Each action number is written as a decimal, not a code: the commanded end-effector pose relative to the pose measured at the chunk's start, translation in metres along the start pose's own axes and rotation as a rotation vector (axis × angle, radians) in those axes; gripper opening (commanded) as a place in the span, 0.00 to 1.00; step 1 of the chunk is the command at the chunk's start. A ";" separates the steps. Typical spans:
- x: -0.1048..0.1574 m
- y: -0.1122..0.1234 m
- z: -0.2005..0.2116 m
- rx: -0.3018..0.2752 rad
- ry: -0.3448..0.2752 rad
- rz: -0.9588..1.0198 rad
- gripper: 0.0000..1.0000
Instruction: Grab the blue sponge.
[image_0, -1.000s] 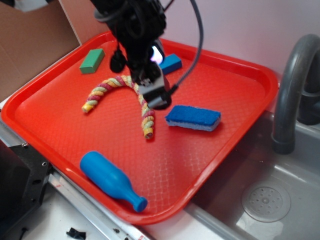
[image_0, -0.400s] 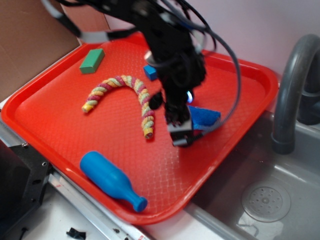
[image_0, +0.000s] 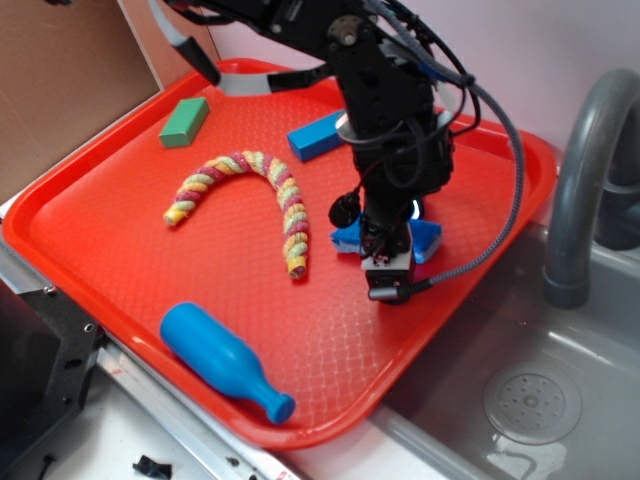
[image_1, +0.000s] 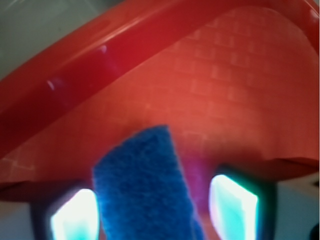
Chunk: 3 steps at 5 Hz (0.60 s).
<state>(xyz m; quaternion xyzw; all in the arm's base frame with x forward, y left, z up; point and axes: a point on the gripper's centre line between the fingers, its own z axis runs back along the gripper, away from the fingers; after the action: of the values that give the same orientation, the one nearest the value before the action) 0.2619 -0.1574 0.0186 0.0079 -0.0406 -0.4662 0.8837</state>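
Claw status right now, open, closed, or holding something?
Claw: open, its fingers on either side of the blue sponge, not yet closed on it.

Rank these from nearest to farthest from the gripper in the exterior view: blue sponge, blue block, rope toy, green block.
1. blue sponge, right under the gripper, showing on both sides of it.
2. blue block, behind it toward the tray's back rim, and rope toy, to the image left; too close to call.
3. green block, far back-left corner.
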 end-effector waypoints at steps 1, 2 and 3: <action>-0.007 0.001 0.013 0.014 0.014 0.054 0.00; -0.021 0.017 0.064 0.010 0.126 0.296 0.00; -0.037 0.022 0.114 -0.020 0.081 0.549 0.00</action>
<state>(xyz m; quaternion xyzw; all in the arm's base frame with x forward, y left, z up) 0.2522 -0.1002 0.1124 0.0142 0.0372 -0.2071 0.9775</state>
